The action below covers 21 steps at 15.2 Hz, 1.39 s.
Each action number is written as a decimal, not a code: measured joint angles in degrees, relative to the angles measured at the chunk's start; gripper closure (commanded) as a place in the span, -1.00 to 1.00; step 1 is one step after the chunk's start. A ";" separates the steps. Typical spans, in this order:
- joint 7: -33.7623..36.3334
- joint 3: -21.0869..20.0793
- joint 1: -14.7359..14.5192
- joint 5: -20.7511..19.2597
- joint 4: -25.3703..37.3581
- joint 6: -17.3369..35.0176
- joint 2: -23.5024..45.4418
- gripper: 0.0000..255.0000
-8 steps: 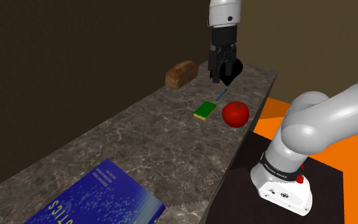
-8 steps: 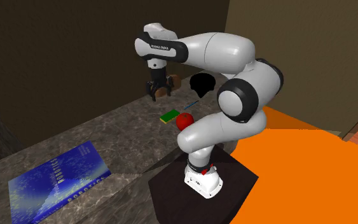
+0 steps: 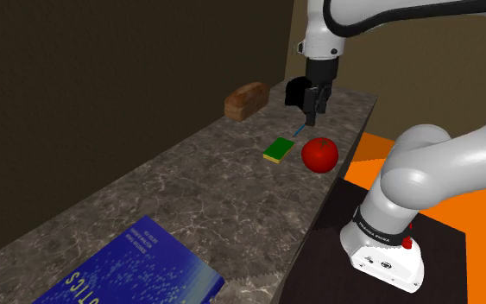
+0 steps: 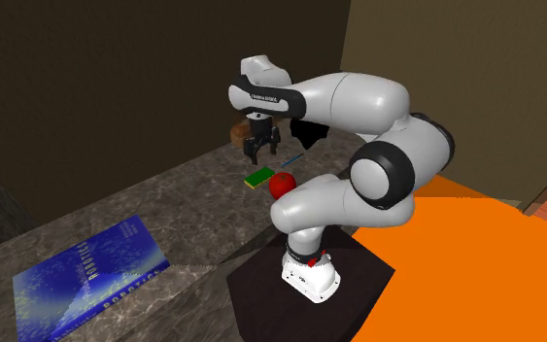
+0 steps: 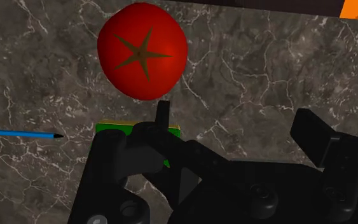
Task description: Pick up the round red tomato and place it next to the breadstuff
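Note:
The round red tomato point(image 3: 319, 155) point(image 4: 282, 184) rests on the dark marble counter point(image 3: 189, 190) near its edge by the stand. In the wrist view the tomato point(image 5: 143, 51) lies ahead of the fingers, its brown star-shaped stem mark facing up. My black gripper point(image 3: 312, 108) point(image 4: 262, 152) point(image 5: 215, 137) hangs open above the counter, just behind the tomato, holding nothing. The brown bread loaf point(image 3: 245, 99) point(image 4: 239, 130) sits further back by the wall, partly hidden behind the hand in the second exterior view.
A green and yellow sponge point(image 3: 278, 149) point(image 4: 258, 178) point(image 5: 117, 126) lies beside the tomato, under the gripper. A thin blue pencil point(image 3: 301, 129) point(image 5: 18, 133) lies close by. A large blue book point(image 3: 129, 272) point(image 4: 86, 267) lies at the counter's near end. Orange floor point(image 3: 379, 147) borders the counter.
The gripper has swung from near the bread towards the tomato, moving to the shoulder view's right and a little lower, and the wrist has turned. Objects have not moved.

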State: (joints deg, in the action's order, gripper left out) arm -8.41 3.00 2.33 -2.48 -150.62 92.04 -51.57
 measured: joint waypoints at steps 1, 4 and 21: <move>-1.86 1.19 0.46 -1.61 -1.93 1.83 -0.82 -1.00; -6.97 4.51 2.04 -6.18 -7.36 5.91 -4.66 -1.00; -12.39 10.06 5.12 -13.10 -17.04 16.97 -5.99 -1.00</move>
State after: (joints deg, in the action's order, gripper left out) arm -20.79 13.06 7.46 -15.57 -167.66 109.01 -57.56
